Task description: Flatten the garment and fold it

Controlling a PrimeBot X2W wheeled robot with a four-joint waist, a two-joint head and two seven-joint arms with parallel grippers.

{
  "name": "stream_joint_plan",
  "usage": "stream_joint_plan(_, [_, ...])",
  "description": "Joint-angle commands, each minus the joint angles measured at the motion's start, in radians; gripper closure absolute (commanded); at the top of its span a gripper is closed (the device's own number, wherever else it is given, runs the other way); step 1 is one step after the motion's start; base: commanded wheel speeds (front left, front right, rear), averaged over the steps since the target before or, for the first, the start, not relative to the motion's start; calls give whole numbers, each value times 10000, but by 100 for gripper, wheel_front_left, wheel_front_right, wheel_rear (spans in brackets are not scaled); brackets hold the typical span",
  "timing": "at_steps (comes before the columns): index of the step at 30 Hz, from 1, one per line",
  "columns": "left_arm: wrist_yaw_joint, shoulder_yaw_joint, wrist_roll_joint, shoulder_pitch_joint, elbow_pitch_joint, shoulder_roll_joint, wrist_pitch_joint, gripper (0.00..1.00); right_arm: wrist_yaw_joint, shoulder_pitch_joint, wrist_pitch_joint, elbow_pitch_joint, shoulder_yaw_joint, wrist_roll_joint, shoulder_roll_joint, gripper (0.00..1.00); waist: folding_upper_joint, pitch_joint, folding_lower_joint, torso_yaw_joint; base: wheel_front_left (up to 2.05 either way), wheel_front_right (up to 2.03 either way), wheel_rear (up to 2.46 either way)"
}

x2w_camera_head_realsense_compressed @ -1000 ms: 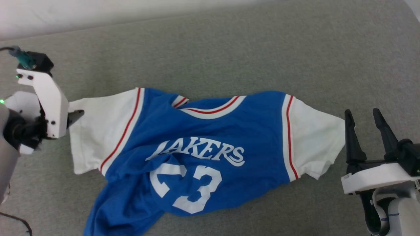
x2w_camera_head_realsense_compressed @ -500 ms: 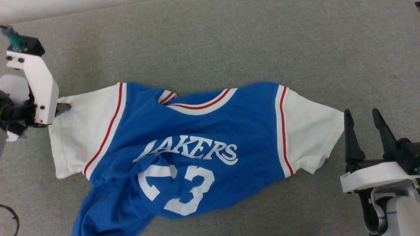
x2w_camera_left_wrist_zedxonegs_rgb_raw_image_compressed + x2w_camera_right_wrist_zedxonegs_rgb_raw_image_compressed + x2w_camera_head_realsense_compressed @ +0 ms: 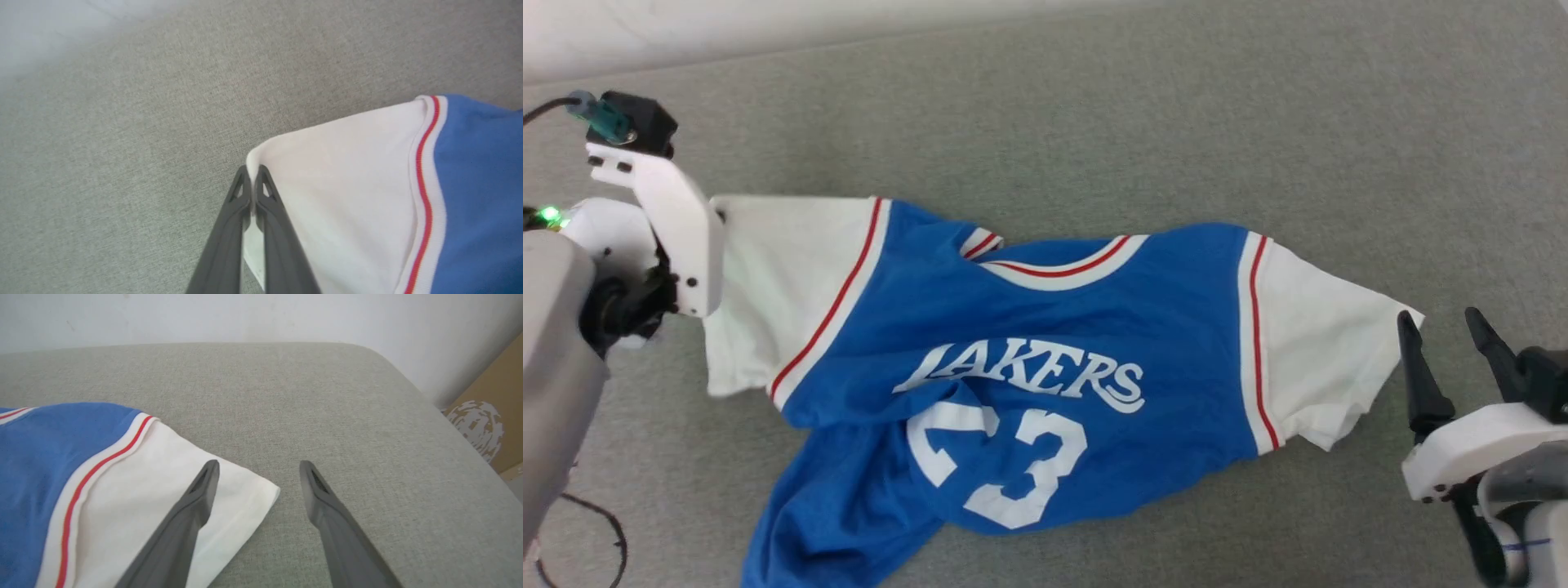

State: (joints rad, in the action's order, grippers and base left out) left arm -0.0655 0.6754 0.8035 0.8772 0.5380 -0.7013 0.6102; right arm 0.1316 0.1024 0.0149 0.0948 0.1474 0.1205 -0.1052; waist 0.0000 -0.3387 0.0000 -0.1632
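Field notes, for you at the controls:

- Bright blue jersey-style T-shirt [image 3: 1029,327] w/ white sleeves, red stripe trim and white print lies face-up on the grey woven surface [image 3: 1094,122], roughly mid-view from the head cam.
- L gripper [image 3: 253,173]: fingers pinched together on the far corner of the white L sleeve [image 3: 768,278]. It has a thin bite, cuff edge only.
- R gripper [image 3: 259,463]: jaws wide, holding nothing. One finger hangs over the corner of the R sleeve [image 3: 1323,351], the other over bare surface.

Risks, as I judge them:
- Pull hard on the L side and that small pinch may slip off the cuff.
- Pull w/ the R end loose and the whole shirt likely drags instead of stretching flat.
- Close R from here and you may catch one layer, or miss the cuff.
- The blue hem [image 3: 833,523] is bunched near the L side (lower part of the 23 is rumpled too). Fold now and you lock that crease in.

Orientation: long axis runs sleeve to sleeve, L–R across the head view, L end tilted a bit farther away. Collar [image 3: 1062,265] points away from the robot, hem toward it.
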Motion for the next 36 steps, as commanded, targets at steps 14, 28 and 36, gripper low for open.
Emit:
stream_joint_plan(14, [1542,-169,-970,-1893,-3907,-316,-2551,100,-9,455,-7152,-522,-143,2722,-2941,0,0,1037,0,1938,0,0,0])
stream_joint_plan(28, [2710,-13,-1298,-3162,-7139,-498,-2781,100,-9,1345,-9406,854,-342,2048,-3363,0,0,384,0,2808,0,0,0])
stream_joint_plan(36, [2775,62,-1271,-3353,-7137,-488,-2856,100,-9,1127,-9076,1517,-994,2089,-3315,100,0,521,0,2833,0,0,0])
